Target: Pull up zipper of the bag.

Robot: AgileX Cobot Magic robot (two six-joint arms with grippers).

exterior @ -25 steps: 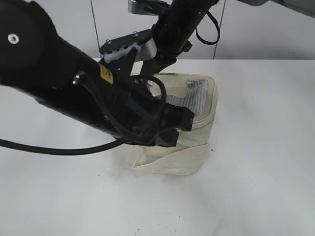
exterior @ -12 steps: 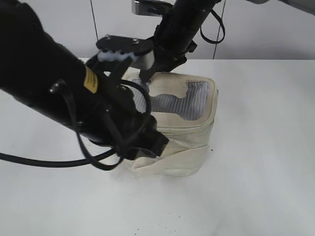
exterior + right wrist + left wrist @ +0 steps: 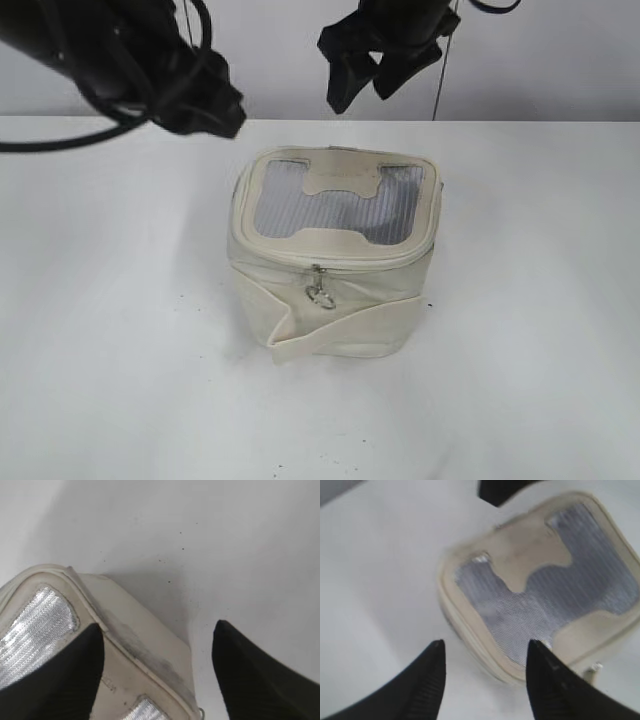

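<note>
Zipper line first: in the exterior view it runs round the lid rim of the bag, which stands upright at the centre of the white table, and a silver slider with its ring pull hangs at the middle of the front edge. The lid looks flat and shut all round, so I judge the closing done or nearly so. The left gripper hangs at upper left and the right gripper at upper centre, both clear of the bag. In the left wrist view the bag fills the right half, seen from above, and the dark fingers at the bottom edge stand apart, holding nothing. In the right wrist view a corner of the bag sits at lower left, and the fingertips are likewise spread and empty.
</note>
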